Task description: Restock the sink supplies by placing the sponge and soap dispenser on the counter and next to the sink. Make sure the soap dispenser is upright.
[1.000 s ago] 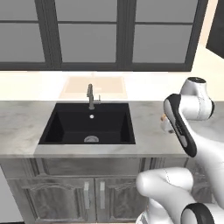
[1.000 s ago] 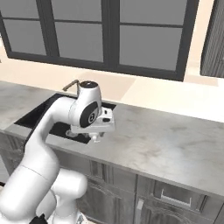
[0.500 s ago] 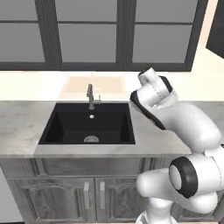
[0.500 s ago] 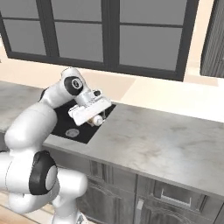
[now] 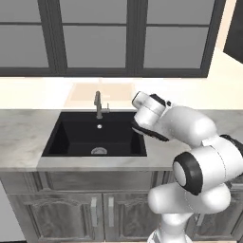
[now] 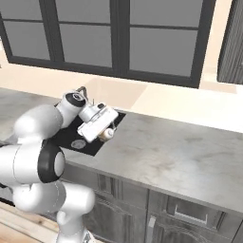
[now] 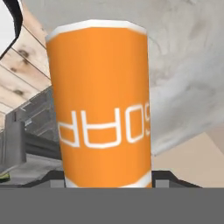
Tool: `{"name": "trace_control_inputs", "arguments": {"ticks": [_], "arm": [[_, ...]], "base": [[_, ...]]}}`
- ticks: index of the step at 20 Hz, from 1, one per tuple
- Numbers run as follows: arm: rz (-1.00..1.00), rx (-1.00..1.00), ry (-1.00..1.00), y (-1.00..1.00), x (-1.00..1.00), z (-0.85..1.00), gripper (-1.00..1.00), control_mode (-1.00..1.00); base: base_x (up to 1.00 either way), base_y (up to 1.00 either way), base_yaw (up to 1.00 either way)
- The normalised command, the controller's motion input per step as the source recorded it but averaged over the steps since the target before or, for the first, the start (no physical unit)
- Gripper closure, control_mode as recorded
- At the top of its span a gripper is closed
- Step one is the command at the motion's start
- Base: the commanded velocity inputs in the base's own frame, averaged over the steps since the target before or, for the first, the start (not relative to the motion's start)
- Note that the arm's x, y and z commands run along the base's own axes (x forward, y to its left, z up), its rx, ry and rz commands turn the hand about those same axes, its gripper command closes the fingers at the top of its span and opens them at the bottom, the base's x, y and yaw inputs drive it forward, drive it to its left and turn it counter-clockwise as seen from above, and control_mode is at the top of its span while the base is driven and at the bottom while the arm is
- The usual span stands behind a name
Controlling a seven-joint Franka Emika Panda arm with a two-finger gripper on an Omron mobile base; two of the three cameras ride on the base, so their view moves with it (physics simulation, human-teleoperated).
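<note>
The robot's two-finger gripper (image 6: 108,135) is clamped on an orange soap dispenser with white "SOAP" lettering (image 7: 103,105), which sits between its dark fingers in the hand view with the lettering upside down. In the right base view the gripper hangs over the edge where the large black rectangular sink (image 5: 95,137) meets the light grey-white marbled stone counter (image 6: 190,152). A slim grey metal faucet (image 5: 98,104) stands behind the basin.
</note>
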Motion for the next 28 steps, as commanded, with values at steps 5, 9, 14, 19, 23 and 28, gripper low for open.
{"name": "trace_control_inputs", "arguments": {"ticks": [5,9,14,19,23,28], "arm": [[0.05,-0.23,0.13,-0.44,0.37,-0.19,1.00,-1.00],[0.19,-0.21,0.25,-0.39,0.68,-0.09,1.00,-1.00],[0.07,-0.18,0.24,-0.04,0.31,-0.31,1.00,-1.00],[0.00,-0.08,0.07,0.02,0.22,-0.21,1.00,-1.00],[0.00,-0.11,0.25,0.22,0.47,-0.14,1.00,-1.00],[0.00,-0.08,0.25,0.30,0.54,-0.01,1.00,-1.00]], "base": [[0.00,0.00,0.00],[0.00,0.00,0.00],[0.00,0.00,0.00],[0.00,0.00,0.00],[0.00,0.00,0.00],[0.00,0.00,0.00]]}}
